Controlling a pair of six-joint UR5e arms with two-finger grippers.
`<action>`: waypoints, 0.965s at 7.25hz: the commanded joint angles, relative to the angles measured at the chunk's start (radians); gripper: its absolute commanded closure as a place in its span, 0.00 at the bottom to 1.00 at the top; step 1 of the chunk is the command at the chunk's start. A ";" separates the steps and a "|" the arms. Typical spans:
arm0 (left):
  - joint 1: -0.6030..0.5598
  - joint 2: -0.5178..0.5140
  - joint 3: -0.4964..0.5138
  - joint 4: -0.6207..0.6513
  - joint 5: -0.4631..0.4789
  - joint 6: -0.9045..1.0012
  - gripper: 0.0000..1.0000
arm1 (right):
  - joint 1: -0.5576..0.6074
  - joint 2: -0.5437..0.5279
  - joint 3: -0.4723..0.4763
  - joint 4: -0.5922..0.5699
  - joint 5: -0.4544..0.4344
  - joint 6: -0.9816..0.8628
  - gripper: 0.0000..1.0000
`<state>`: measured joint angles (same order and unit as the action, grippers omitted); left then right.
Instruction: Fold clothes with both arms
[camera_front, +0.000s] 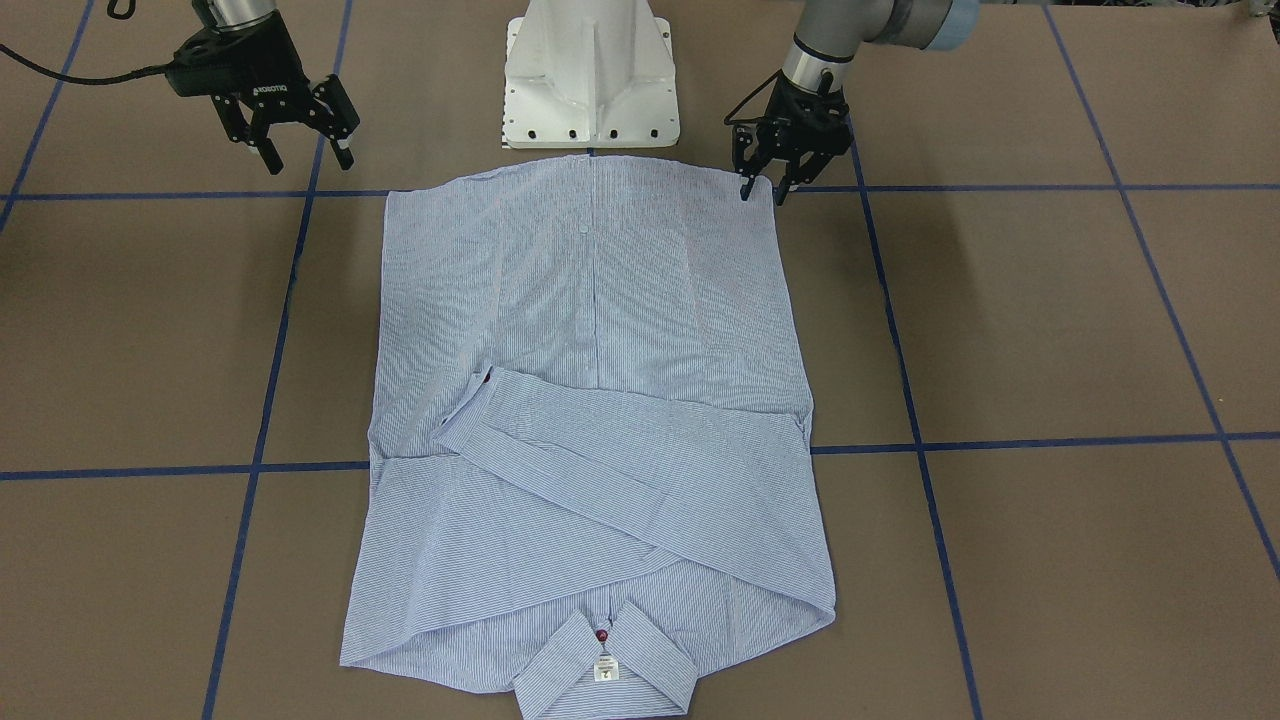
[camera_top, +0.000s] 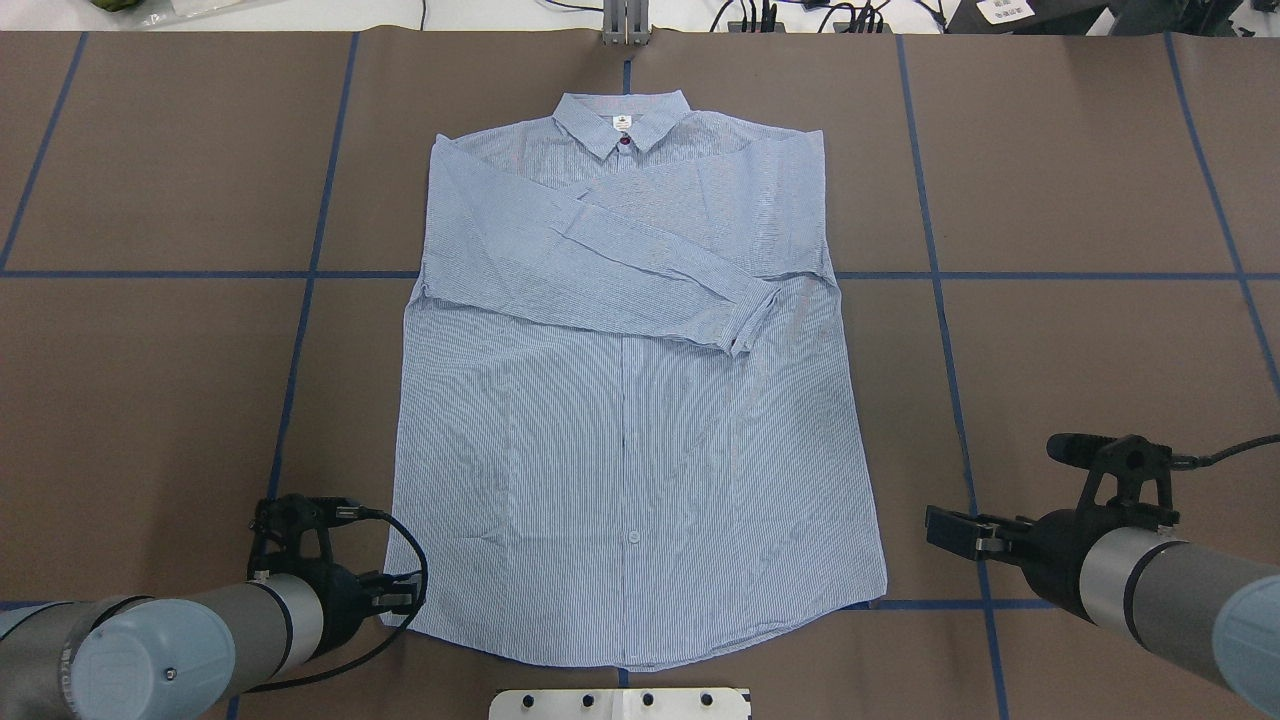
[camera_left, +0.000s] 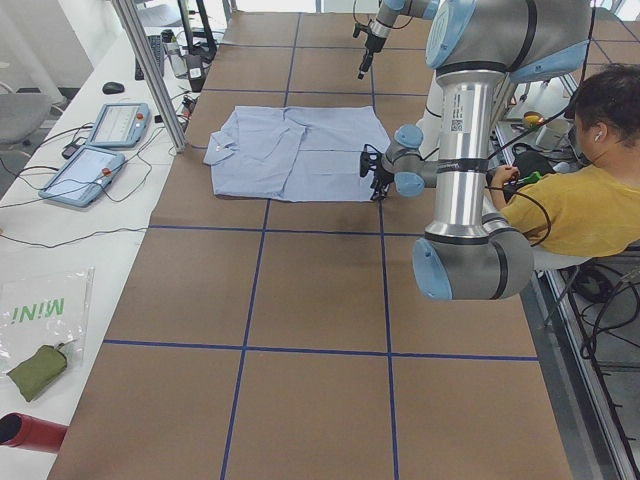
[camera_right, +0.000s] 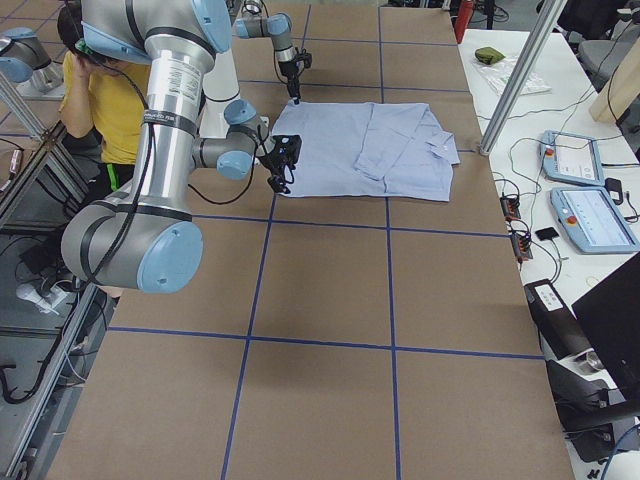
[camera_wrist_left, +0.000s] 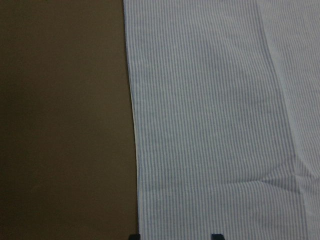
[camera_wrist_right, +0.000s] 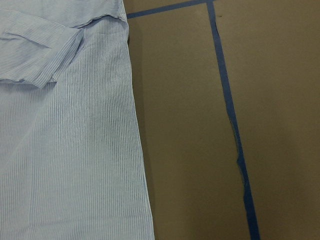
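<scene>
The blue-and-white striped shirt (camera_front: 600, 400) (camera_top: 630, 430) lies flat and face up, its collar at the side far from the robot. Both sleeves are folded across the chest. My left gripper (camera_front: 762, 190) (camera_top: 400, 590) is open and low at the hem's corner on my left. In the left wrist view the shirt's side edge (camera_wrist_left: 135, 150) runs between the two fingertips. My right gripper (camera_front: 305, 155) (camera_top: 945, 530) hangs open above bare table, a little way off the hem's other corner. In the right wrist view the shirt (camera_wrist_right: 65, 150) fills the left part, with a cuff at the top.
The white pedestal base (camera_front: 590, 80) stands just behind the hem. Blue tape lines (camera_front: 285, 330) grid the brown table. A seated person in a yellow top (camera_left: 590, 190) is behind the robot. Tablets (camera_left: 100, 150) and a metal post (camera_left: 150, 70) stand along the far side.
</scene>
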<state>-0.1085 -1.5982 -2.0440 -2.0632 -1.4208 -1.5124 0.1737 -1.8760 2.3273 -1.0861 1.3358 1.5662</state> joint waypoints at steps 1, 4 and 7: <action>0.012 0.000 -0.002 0.008 -0.001 -0.043 0.43 | -0.003 0.000 -0.002 0.000 -0.007 0.000 0.00; 0.013 0.000 -0.007 0.037 0.000 -0.045 0.43 | -0.008 0.000 -0.003 0.000 -0.007 0.000 0.00; 0.015 -0.002 -0.008 0.040 0.000 -0.042 0.46 | -0.008 0.000 -0.003 0.000 -0.007 0.000 0.00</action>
<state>-0.0941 -1.5993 -2.0518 -2.0256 -1.4208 -1.5563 0.1658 -1.8761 2.3240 -1.0860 1.3285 1.5662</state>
